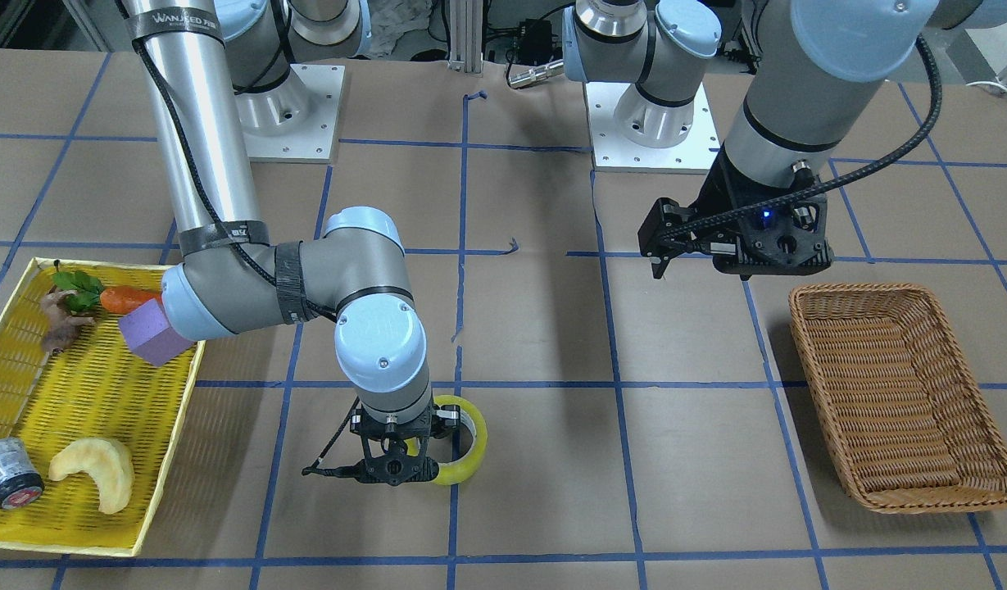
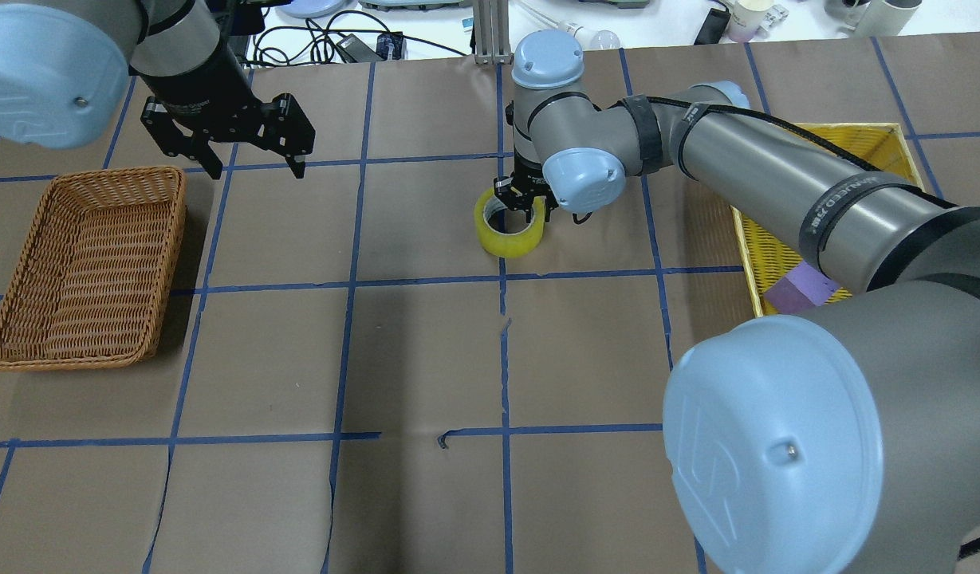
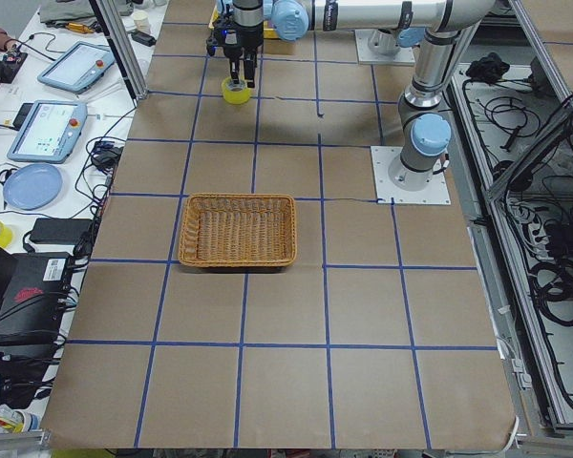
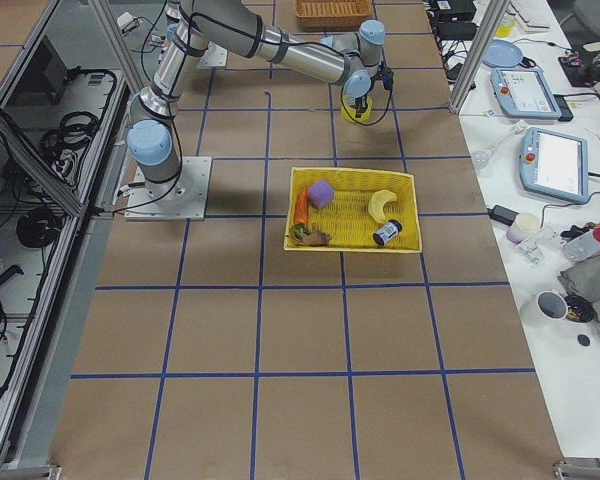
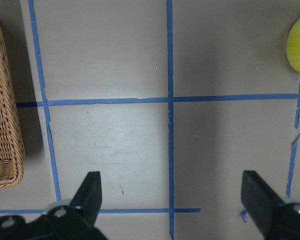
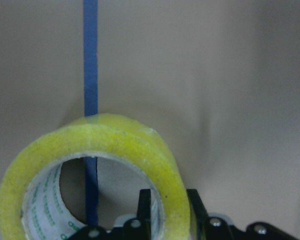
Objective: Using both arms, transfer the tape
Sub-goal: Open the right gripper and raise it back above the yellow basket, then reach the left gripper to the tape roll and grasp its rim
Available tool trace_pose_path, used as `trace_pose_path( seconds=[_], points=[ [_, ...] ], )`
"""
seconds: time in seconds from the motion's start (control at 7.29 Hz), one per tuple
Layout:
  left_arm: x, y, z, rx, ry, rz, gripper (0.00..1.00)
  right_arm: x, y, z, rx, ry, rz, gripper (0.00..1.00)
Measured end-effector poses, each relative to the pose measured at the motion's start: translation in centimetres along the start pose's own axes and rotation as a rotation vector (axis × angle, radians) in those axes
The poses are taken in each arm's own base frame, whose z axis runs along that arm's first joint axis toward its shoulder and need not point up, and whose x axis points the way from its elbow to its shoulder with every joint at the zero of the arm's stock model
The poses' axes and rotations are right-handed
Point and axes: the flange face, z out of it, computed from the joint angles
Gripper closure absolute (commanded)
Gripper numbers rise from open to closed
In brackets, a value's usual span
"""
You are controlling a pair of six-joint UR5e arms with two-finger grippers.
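the tape (image 2: 509,231), well apart from the basket (image 2: 167,263), sits flat on the desk (image 2: 426,359). the right tool (image 6: 169,201) pinches its wall, 1 finger in the core, 1 outside. the left tool (image 5: 172,182), near the basket, is spread, empty. probably light, stiff, slick: hold across the wall.

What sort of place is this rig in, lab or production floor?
Most likely a robotics lab bench, not a factory line: two arms bolted to a table gridded with blue tape, control tablets alongside, assorted props in a yellow tray.
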Motion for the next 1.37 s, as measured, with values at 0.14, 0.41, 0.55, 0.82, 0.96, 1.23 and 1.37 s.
trace_pose_path(
  seconds=[0.14,0.41,0.55,0.82,0.96,1.23,1.37],
  points=[
    [0.0,0.0,0.0,0.0,0.0,0.0,0.0,0.0,0.0,-0.3,0.003,0.0,-0.003,0.0],
    [0.1,-0.1,0.0,0.0,0.0,-0.003,0.0,0.3,0.7,-5.0,0.041,-0.002,-0.019,0.0],
    [0.3,-0.3,0.1,0.0,0.002,-0.008,0.0,0.7,1.7,-9.0,0.057,-0.003,-0.028,0.0],
    [1.2,-1.2,0.1,0.039,0.062,-0.025,0.0,3.6,5.0,-17.4,0.054,0.001,-0.022,0.0],
    [2.4,-1.9,0.7,0.063,0.094,-0.03,0.0,6.6,7.0,-21.4,0.026,0.007,-0.009,0.0],
    [8.1,-3.3,3.5,0.099,0.118,-0.002,0.0,12.4,11.5,-27.0,-0.023,0.013,-0.012,0.0],
    [11.3,-4.0,5.7,0.105,0.129,-0.002,0.0,13.7,13.3,-28.3,-0.019,0.01,-0.034,0.0]
  ],
)
